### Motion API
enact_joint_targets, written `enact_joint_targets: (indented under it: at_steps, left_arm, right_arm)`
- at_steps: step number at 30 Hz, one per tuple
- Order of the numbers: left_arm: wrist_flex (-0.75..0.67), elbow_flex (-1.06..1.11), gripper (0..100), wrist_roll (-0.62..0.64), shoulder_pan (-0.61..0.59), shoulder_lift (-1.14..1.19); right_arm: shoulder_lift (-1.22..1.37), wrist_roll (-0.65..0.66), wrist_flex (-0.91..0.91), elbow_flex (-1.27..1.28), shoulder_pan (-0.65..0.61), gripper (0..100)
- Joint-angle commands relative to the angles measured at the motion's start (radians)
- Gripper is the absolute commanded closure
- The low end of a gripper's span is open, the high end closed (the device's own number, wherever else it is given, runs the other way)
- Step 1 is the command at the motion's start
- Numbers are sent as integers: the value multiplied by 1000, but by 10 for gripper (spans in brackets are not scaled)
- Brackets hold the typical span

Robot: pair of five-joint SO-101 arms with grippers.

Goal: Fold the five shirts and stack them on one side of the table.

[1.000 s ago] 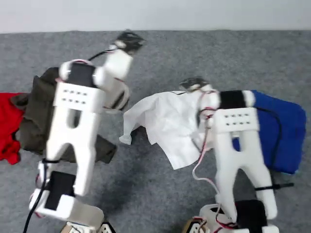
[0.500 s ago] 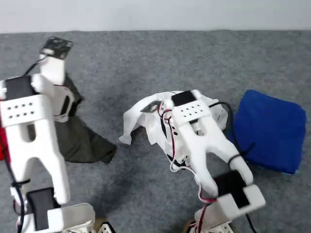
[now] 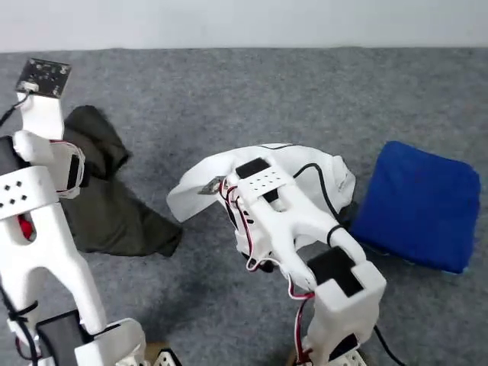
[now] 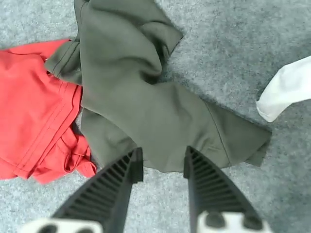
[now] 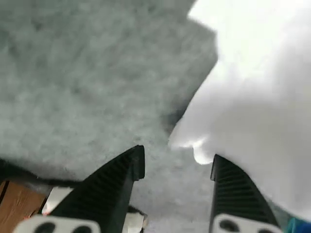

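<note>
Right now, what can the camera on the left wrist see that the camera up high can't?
Left wrist view: much of the red shirt, crumpled and touching the olive shirt, and the left gripper open above that shirt's edge. From up high, an arm hides nearly all the red.
High view: the folded blue shirt and most of the white shirt.
Both: the olive shirt, a bit of the white shirt and the grey table.
</note>
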Motion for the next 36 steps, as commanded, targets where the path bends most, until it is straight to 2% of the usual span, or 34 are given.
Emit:
enact_joint_targets:
  at_steps: [1,7,12,14,22,28,32,34,36]
  left_arm:
    - [21,-7,855,-11,-23,-41]
    - [21,-8,855,-11,-69,-43]
    - [21,-8,855,-12,-75,-44]
    - [21,-8,855,-14,-75,-63]
    - [5,-7,855,-14,-72,-215]
    - [6,-7,855,-11,-74,-241]
    - [6,-7,855,-11,-74,-241]
    - [6,-7,855,-11,-74,-241]
    - [6,-4,855,-11,-74,-239]
  right_arm:
    - [39,-28,-58,-11,-10,771]
    - [136,-40,-111,-58,-15,790]
    - [160,-41,-58,-199,-13,998]
    - [159,-37,-7,-273,-13,972]
    - [153,9,257,-718,-82,989]
    - [165,17,255,-1034,-220,989]
    - [176,31,259,-1131,-297,984]
    - [165,3,260,-1132,-298,943]
    - [145,-40,263,-1131,-285,853]
